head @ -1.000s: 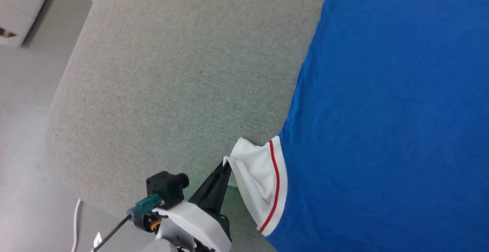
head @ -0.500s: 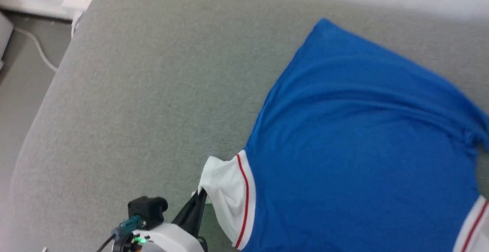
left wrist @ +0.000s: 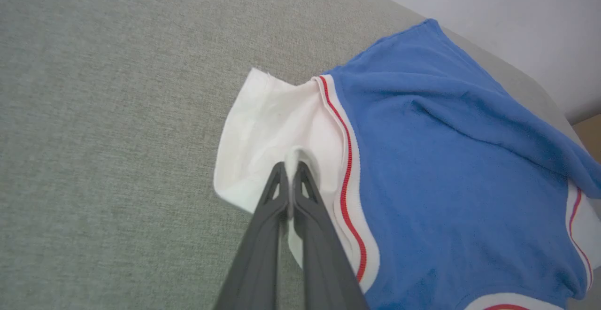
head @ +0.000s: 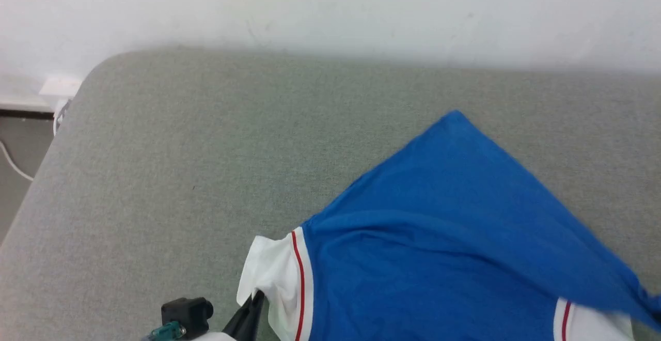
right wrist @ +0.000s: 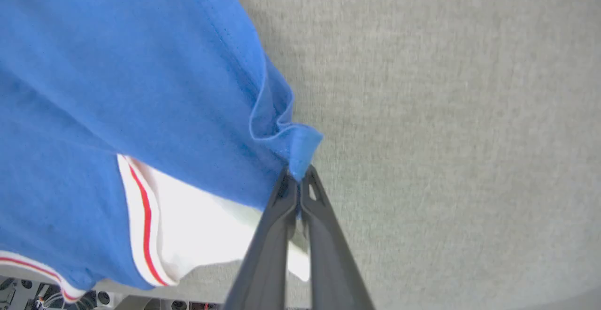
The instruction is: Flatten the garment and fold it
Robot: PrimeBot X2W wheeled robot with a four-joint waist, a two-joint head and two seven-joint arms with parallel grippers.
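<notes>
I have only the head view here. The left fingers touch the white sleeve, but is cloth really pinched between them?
Observer: Yes. The left wrist view shows the left gripper shut on a fold of the white sleeve of the garment.
Operator: And the right gripper, what does it hold?
Observer: The right gripper is shut on a bunched blue corner of the garment, one with a stitched edge.

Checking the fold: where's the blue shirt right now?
The blue shirt lies lower right in the head view on the grey cushion; the left claw pinches its white sleeve, the right claw a blue corner.
</notes>
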